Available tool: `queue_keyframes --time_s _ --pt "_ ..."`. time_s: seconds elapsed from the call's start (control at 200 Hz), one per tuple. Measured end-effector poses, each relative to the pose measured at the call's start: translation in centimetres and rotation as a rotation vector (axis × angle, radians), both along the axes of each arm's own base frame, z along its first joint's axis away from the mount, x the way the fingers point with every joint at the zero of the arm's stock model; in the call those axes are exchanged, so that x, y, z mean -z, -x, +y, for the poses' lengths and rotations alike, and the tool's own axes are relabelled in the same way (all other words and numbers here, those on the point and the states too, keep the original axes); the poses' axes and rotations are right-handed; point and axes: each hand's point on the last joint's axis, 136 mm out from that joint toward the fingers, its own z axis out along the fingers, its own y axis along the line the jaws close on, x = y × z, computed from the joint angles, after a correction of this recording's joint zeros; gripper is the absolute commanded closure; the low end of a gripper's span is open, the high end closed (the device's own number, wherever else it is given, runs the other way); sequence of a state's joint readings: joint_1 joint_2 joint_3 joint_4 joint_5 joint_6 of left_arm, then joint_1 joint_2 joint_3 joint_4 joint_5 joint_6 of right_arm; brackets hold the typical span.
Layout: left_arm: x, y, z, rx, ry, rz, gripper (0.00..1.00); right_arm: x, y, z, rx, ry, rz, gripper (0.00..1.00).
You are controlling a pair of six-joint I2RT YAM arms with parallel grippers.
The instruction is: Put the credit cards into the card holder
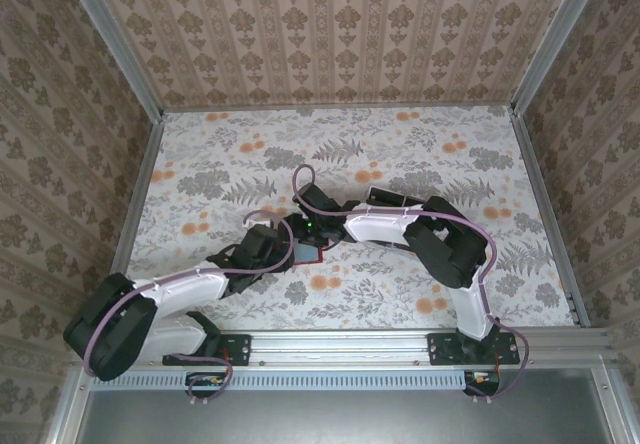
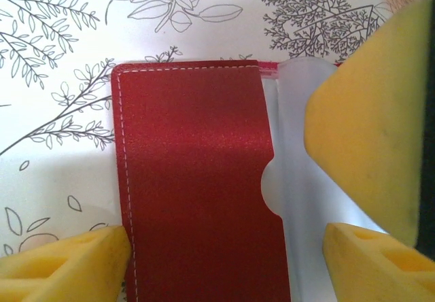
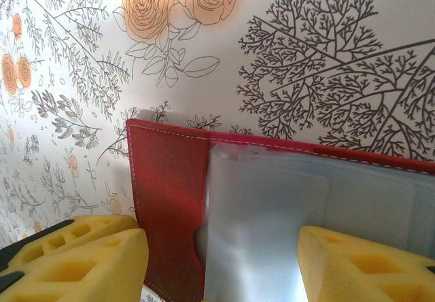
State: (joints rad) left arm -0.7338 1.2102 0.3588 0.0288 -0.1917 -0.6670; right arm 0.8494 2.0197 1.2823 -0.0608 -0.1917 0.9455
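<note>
Card holder (image 2: pixel 197 179): red, grained, pale stitching along edge. Lies open and flat at mid-table, between both grippers. Frosted clear sleeve (image 2: pixel 292 200) covers one half; half-round notch in red pocket edge.
Left gripper (image 2: pixel 228 264): jaws apart, astride holder. One fingertip touches stitched edge, other sits over sleeve.
Right gripper (image 3: pixel 221 268): jaws apart, likewise astride. One pad (image 2: pixel 367 111) over sleeve, hiding holder's part behind it.
Table (image 1: pixel 400 134): floral cloth, orange blooms.
Walls (image 1: pixel 330 24): patterned paper, beyond table.

The left arm (image 1: pixel 180 289) and right arm (image 1: pixel 385 226) have white shells and black joints, each with a thin purple cable (image 1: pixel 294 184). The jaws carry yellow foam pads (image 3: pixel 88 261) with hollows.
</note>
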Motion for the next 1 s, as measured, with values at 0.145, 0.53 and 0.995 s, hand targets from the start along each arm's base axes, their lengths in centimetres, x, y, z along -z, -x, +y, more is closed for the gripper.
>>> queue_keyframes --time_s 0.145,0.53,0.995 --pt "0.0 -0.3 -0.3 0.002 0.006 -0.012 0.25 -0.9 -0.3 -0.7 0.014 -0.009 -0.009 0.38" --pt "0.0 -0.8 -0.6 -0.003 0.013 -0.030 0.25 -2.2 -0.3 -2.4 0.036 -0.014 -0.021 0.38" --pt "0.1 -1.0 -0.8 -0.004 0.014 -0.036 0.26 -1.0 0.2 -3.1 0.038 0.003 -0.004 0.38"
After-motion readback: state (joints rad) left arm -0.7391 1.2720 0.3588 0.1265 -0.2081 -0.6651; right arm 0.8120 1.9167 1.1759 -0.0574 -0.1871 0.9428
